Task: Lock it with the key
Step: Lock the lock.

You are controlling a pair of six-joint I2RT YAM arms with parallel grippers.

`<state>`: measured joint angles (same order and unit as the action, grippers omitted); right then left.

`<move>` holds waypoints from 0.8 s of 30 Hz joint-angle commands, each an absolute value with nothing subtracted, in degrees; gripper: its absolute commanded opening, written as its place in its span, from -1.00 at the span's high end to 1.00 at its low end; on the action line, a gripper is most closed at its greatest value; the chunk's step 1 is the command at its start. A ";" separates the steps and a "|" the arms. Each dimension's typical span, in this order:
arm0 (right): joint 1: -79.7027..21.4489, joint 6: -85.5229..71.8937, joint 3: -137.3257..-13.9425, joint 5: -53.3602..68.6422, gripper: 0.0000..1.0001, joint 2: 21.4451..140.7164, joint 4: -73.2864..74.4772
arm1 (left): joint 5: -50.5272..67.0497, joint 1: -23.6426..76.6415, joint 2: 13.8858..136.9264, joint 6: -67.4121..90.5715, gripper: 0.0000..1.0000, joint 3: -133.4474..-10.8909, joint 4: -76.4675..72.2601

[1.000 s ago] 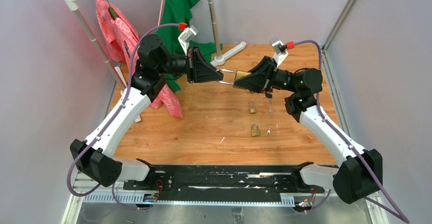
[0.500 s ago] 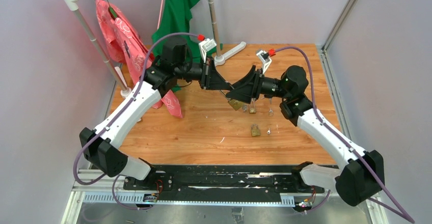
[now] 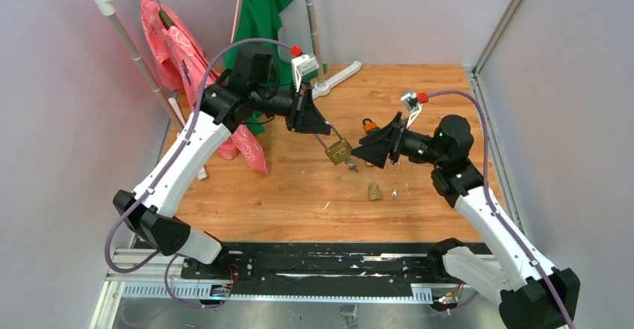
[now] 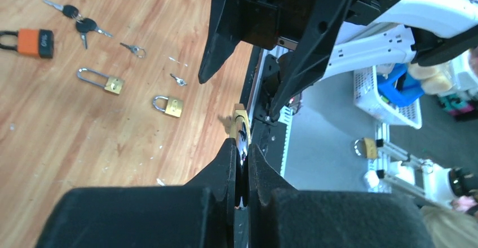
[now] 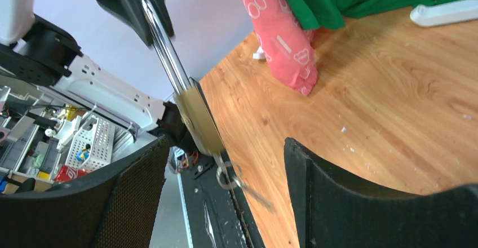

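Note:
A brass padlock [image 3: 339,151] hangs above the table by its long steel shackle [image 5: 163,51]. My left gripper [image 3: 325,128] is shut on that shackle; in the left wrist view only the brass edge [image 4: 239,125] shows past the left gripper's [image 4: 241,146] closed fingers. A small key [image 5: 226,176] with a ring sticks out of the padlock's [image 5: 198,118] underside. My right gripper [image 3: 363,157] sits just right of the lock. It is open, its fingers on either side of the key without touching it [image 5: 222,155].
On the wooden table lie an orange padlock [image 3: 369,125], a small brass padlock [image 3: 374,191], another padlock [image 4: 101,80], black-headed keys [image 4: 79,23] and a loose key [image 3: 394,192]. A clothes rack with pink [image 3: 176,52] and green [image 3: 262,15] garments stands at the back left.
My right gripper has opened, let go of the padlock and drawn back to the right. The left arm still holds the padlock, so it now hangs from the shackle.

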<state>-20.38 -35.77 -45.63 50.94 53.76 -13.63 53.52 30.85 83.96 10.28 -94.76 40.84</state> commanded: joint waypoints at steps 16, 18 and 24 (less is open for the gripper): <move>-24.11 -40.33 -28.39 54.07 -0.25 51.95 -45.25 | 57.23 31.03 85.66 1.24 1.00 -103.62 52.07; -24.66 -40.65 -30.30 56.22 -0.25 55.29 -45.54 | 57.30 31.03 85.49 1.24 1.00 -103.80 52.08; -25.94 -42.13 -32.00 58.85 -0.16 60.20 -49.23 | 57.28 31.03 85.39 1.50 1.00 -104.04 52.18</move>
